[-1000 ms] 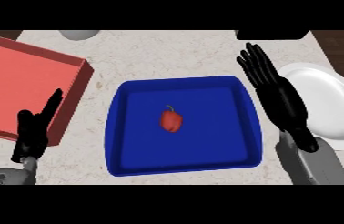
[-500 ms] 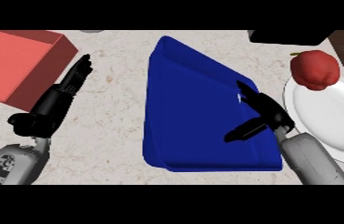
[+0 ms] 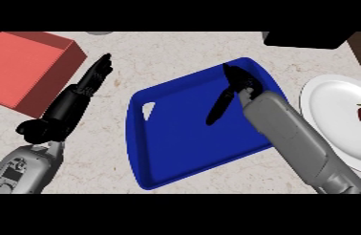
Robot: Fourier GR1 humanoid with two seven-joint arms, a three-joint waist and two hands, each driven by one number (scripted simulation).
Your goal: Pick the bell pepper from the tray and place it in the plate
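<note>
Right hand (image 3: 238, 84) over far part of the blue tray (image 3: 176, 148), fingers straight, thumb spread, holding nothing. Left hand (image 3: 75, 97) flat-fingered at left near red box (image 3: 32, 62), pointing far. Bell pepper (image 3: 358, 113) on white plate (image 3: 323, 102), cut by right edge.

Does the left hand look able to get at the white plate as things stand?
Probably not: the left hand rests beside the red box, with the blue tray and right forearm between it and the plate.

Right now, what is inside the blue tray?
The tray shows bare blue floor and a small white patch near its far left corner. The right hand and its forearm hang over part of it, hiding what lies beneath.
</note>
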